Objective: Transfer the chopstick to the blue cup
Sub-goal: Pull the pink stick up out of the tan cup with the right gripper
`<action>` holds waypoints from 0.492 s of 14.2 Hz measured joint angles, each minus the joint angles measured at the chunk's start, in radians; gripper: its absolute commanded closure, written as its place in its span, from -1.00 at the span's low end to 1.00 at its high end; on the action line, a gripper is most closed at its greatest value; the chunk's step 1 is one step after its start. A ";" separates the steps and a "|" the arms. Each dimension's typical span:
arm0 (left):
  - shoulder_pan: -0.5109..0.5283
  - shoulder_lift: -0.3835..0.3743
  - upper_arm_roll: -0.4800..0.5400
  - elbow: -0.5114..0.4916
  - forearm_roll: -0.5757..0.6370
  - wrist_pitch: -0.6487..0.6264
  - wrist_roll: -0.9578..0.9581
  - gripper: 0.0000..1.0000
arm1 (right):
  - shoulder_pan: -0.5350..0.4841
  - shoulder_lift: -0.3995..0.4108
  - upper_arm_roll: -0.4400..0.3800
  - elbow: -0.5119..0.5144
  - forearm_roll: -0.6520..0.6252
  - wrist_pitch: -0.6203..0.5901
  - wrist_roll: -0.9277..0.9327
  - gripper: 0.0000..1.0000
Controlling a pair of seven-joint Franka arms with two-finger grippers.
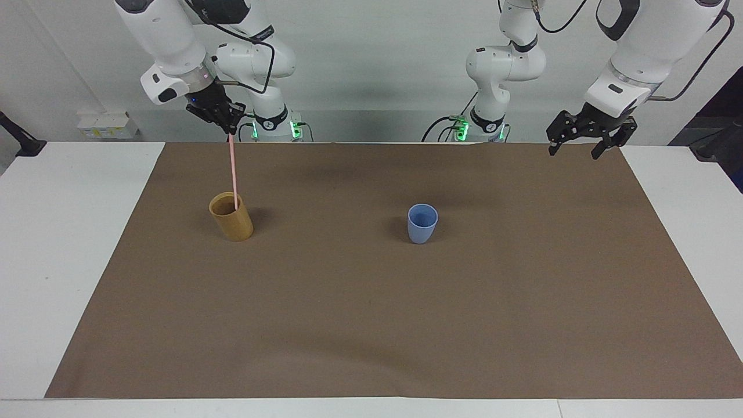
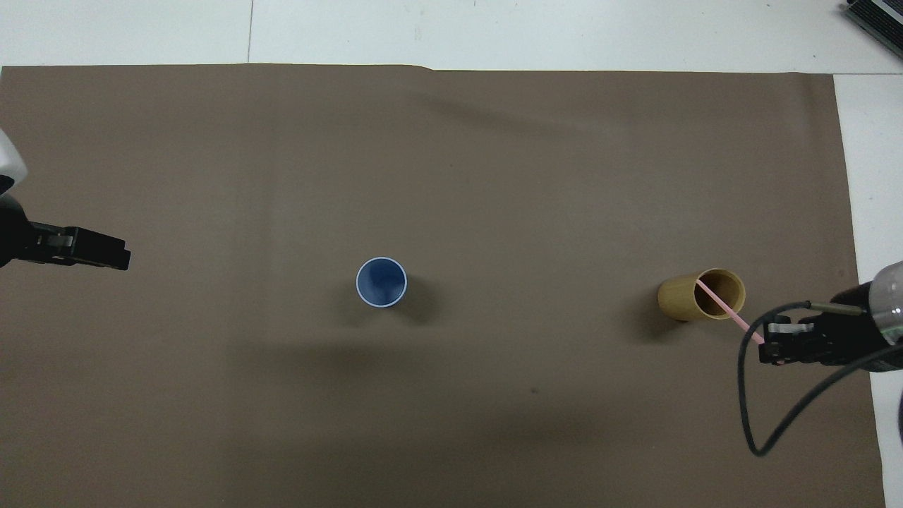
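Observation:
The pale pink chopstick (image 1: 233,171) hangs nearly upright from my right gripper (image 1: 229,129), which is shut on its top end. Its lower end is still inside the tan wood-coloured cup (image 1: 232,223) at the right arm's end of the table. In the overhead view the chopstick (image 2: 726,310) runs from the tan cup (image 2: 677,300) to the right gripper (image 2: 765,346). The light-blue cup (image 1: 422,229) stands upright and empty near the middle of the table, and also shows in the overhead view (image 2: 381,282). My left gripper (image 1: 573,152) waits open in the air over the mat's corner at its own end, and also shows in the overhead view (image 2: 106,252).
A brown mat (image 1: 371,319) covers most of the white table. Both cups stand on it, about the same distance from the robots. Nothing else lies on the mat.

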 measured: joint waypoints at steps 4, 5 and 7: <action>0.000 0.000 0.000 0.000 0.000 0.000 0.000 -1.00 | -0.005 -0.002 -0.037 0.118 0.063 -0.106 0.045 1.00; 0.000 0.000 0.000 0.000 0.000 0.000 0.000 -1.00 | -0.006 -0.002 -0.040 0.128 0.101 -0.109 0.090 1.00; 0.000 0.000 0.000 0.000 0.000 0.000 0.000 -1.00 | -0.002 -0.002 -0.035 0.134 0.173 -0.109 0.210 1.00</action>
